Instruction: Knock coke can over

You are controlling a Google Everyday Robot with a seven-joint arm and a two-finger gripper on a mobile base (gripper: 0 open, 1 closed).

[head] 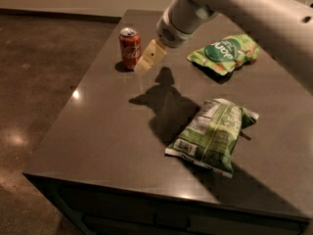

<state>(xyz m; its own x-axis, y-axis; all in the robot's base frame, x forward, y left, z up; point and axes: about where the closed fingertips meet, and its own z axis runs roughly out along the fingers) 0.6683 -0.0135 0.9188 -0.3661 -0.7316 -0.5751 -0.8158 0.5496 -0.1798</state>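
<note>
The pincer (150, 57) hangs low over the back left part of the counter (107, 131), its tan tip pointing down and to the left. It shows as one tan block, but it is wide open. The tip is just beside the can (130, 48), on the can's right; whether they touch cannot be told.

The can stands upright near the counter's left edge, red with a silver top. The pale arm (234, 9) slants down to the pincer from the upper right. Its shadow (164, 99) falls on the counter in front of the pincer.

A green bag (226, 53) lies flat to the right of the pincer. A second, crumpled bag (211, 135) lies toward the front right, well apart from the can.
</note>
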